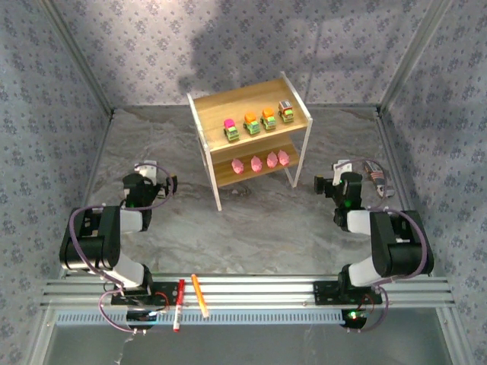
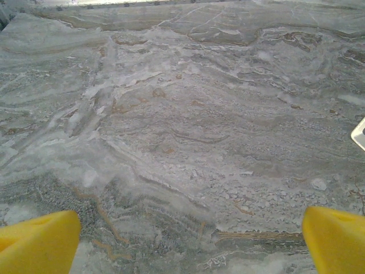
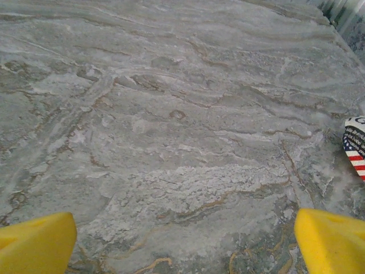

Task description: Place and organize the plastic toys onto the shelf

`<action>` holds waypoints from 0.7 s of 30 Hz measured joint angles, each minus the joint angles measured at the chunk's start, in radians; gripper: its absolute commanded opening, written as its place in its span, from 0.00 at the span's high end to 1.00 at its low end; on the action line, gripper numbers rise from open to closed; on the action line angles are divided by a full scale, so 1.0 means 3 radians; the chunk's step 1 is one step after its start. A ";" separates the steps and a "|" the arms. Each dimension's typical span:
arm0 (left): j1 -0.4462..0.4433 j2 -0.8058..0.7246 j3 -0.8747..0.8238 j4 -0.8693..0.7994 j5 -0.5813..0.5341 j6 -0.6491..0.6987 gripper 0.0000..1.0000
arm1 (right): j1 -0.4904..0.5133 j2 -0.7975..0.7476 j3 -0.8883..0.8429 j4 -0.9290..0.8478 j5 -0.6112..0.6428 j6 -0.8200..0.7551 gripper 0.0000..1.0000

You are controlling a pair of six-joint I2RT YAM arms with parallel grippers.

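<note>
The two-tier wooden shelf (image 1: 293, 105) with white legs stands at the table's far middle. Several small green trucks line its top board, from the magenta-topped one (image 1: 230, 130) to the grey-topped one (image 1: 286, 112). Several pink animal figures (image 1: 259, 162) sit in a row on the lower board. My left gripper (image 1: 169, 183) rests low at the left, open, its yellow fingertips (image 2: 40, 242) wide apart over bare marble. My right gripper (image 1: 323, 185) moves low at the right, also open, yellow fingertips (image 3: 333, 240) spread with nothing between them.
A red pen (image 1: 179, 304) and an orange pen (image 1: 199, 295) lie on the rail at the near edge. A striped flag-patterned object (image 1: 375, 178) lies beside the right gripper, seen also as the striped object (image 3: 356, 147) at the right wrist view's edge. Patterned walls enclose the marble table.
</note>
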 measured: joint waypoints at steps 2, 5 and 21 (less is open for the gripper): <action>0.0000 0.0000 0.0000 0.0000 -0.0015 -0.0001 0.00 | -0.0039 0.0042 0.0027 0.0010 -0.0019 0.0014 0.01; 0.0000 0.0000 0.0000 0.0000 -0.0034 -0.0017 0.00 | -0.0098 0.0080 0.0051 0.0015 -0.0060 0.0036 0.00; 0.0000 0.0023 0.0000 -0.0001 -0.0038 -0.0025 0.00 | -0.0140 0.0080 0.0055 0.0015 -0.0173 0.0081 0.00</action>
